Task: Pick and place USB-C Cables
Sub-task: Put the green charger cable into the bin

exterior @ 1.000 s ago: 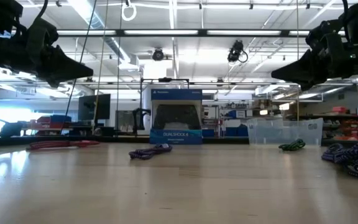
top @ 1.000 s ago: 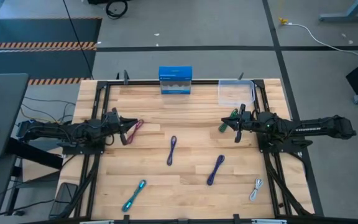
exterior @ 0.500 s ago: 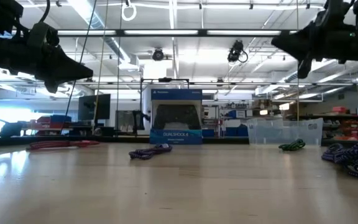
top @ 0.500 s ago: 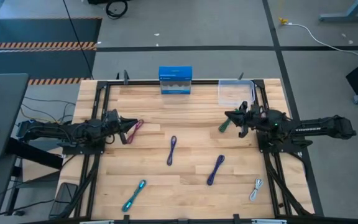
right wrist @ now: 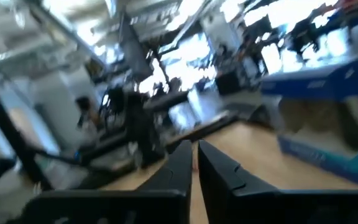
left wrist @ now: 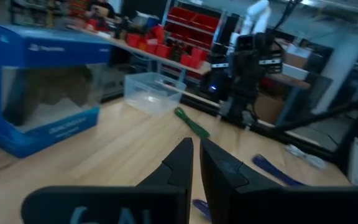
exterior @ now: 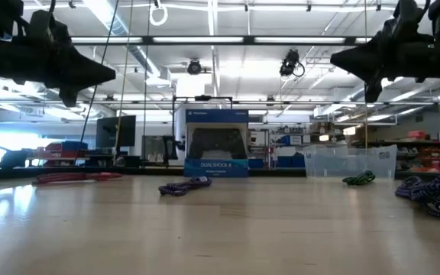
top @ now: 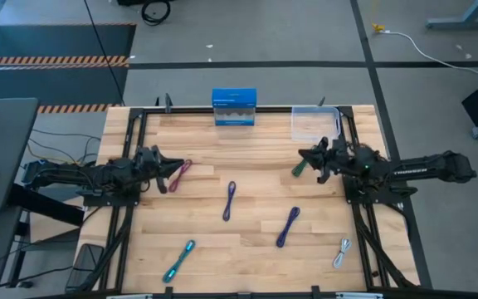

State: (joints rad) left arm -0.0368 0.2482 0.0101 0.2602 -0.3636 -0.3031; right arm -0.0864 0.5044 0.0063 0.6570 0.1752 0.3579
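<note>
The right gripper point(top: 305, 154), fingers nearly closed and empty, is held high above the green cable point(top: 299, 169) at centre right.

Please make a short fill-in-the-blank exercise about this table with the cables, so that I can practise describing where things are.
1. The blue box stands at the far edge of the table, beside the clear plastic ____.
2. The right gripper hangs high above the ____ cable.
3. The left gripper is next to the ____ cable.
4. The white-grey cable lies near the table's front ____ corner in the high view.

Missing words: tray; green; magenta; right
</note>
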